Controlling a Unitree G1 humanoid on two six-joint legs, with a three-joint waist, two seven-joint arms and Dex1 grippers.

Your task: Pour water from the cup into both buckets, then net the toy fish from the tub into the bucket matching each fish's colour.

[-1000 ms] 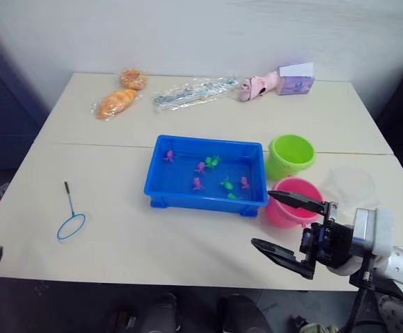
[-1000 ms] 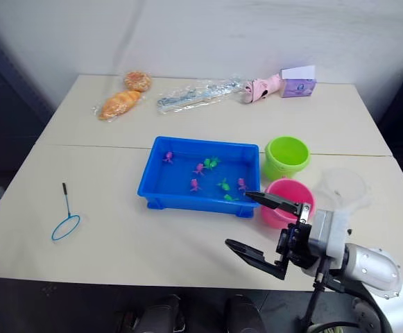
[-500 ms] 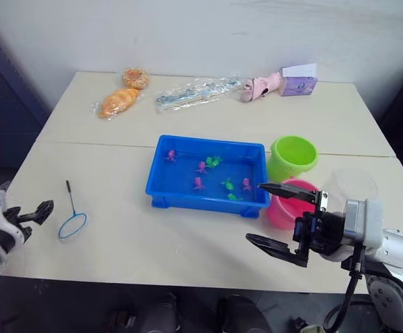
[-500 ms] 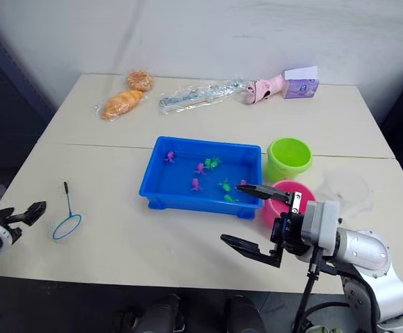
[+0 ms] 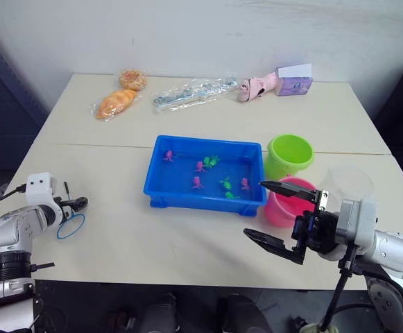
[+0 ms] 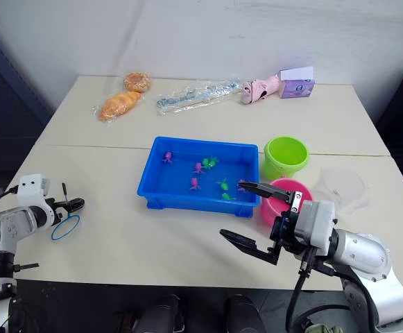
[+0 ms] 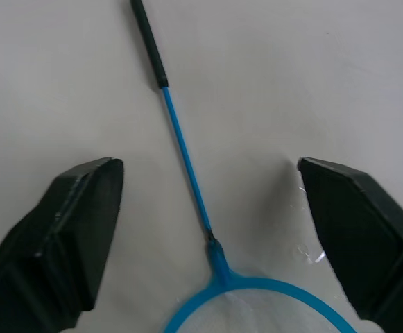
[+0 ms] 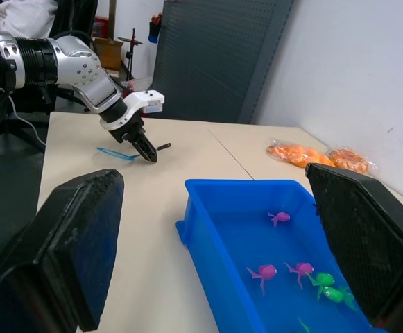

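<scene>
The net (image 7: 187, 166) is seen flat on the counter (image 5: 152, 229), its handle between the spread fingers of the left end effector (image 7: 208, 229) — nothing is gripped. The right end effector (image 5: 284, 216) is held released beside the tub (image 5: 204, 177) and the pink bucket (image 5: 288, 208).

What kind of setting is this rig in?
Likely a robot test lab: a plain beige table staged with a blue plastic tub of toy fish, with dark perforated metal cabinets behind.
</scene>
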